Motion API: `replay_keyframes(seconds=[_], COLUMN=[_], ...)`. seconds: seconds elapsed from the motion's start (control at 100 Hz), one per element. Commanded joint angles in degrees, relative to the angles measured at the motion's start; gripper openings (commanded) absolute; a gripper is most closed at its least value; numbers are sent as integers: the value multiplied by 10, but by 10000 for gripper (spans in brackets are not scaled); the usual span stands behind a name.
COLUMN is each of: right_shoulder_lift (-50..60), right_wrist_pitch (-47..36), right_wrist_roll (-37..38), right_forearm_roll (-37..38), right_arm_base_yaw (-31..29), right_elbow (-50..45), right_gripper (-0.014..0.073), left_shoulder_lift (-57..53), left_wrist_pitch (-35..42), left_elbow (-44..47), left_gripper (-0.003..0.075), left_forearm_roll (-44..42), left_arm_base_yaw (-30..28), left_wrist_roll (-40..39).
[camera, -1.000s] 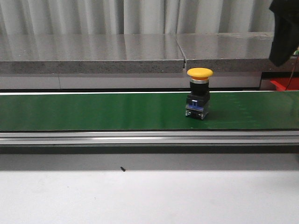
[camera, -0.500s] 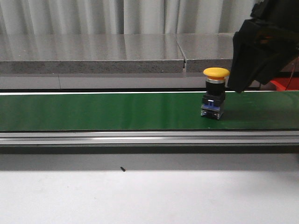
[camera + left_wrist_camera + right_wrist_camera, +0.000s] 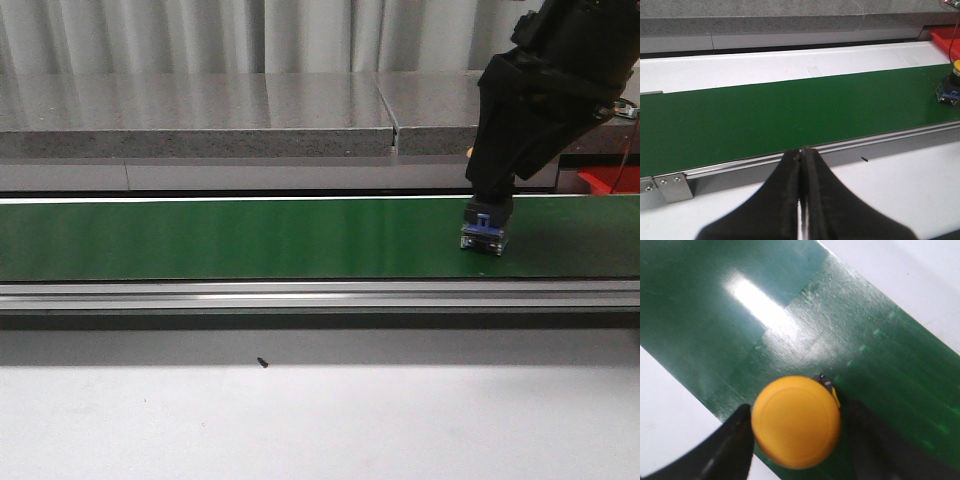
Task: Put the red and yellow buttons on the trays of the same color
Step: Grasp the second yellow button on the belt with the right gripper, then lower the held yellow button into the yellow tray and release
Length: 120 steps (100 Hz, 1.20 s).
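Observation:
A yellow button (image 3: 796,421) with a black body and blue base (image 3: 484,235) stands upright on the green belt (image 3: 250,238). My right gripper (image 3: 797,412) is open and straddles its cap, one finger (image 3: 737,440) close against the rim and the other a little apart. In the front view the right arm (image 3: 545,95) hides the cap. The same button (image 3: 950,90) shows at the far end of the belt in the left wrist view. My left gripper (image 3: 802,152) is shut on nothing, over the white table in front of the belt's rail. A red tray (image 3: 606,181) lies behind the belt; no yellow tray or red button is in view.
A metal rail (image 3: 300,296) runs along the belt's near edge. A grey stone ledge (image 3: 200,115) rises behind the belt. A small black speck (image 3: 262,362) lies on the white table.
The yellow button has travelled right along the belt. My right arm has come down from the upper right and now sits over the button, fingers on either side of its cap.

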<state>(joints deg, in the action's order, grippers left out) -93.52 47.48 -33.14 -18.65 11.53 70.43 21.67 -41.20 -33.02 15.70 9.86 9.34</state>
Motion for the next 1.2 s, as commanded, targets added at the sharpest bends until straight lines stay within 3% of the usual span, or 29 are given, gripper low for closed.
replay_keyframes(seconds=[0.0,0.16,0.53,0.96,1.19], right_shoulder_lift=[21,28,127,205,208], right_wrist_pitch=[-15,-15,-18,-70,-96], right_wrist_roll=[-6,-6,1,11,32], right_forearm_roll=[-22,-32,-32,-32,-32], right_arm_base_yaw=[-1,-1,-66,-245,-354], right_elbow=[19,19,-49,-163,-176], right_gripper=[285,161,152,152,152], left_shoulder_lift=[4,4,4,4,4], left_wrist_pitch=[37,37,37,37,37], left_elbow=[-15,-15,-15,-15,-15], left_gripper=[-19,-19,-19,-19,-19], left_forearm_roll=[13,13,13,13,13], left_arm_base_yaw=[5,5,5,5,5], left_wrist_roll=[-4,-4,-4,-4,-4])
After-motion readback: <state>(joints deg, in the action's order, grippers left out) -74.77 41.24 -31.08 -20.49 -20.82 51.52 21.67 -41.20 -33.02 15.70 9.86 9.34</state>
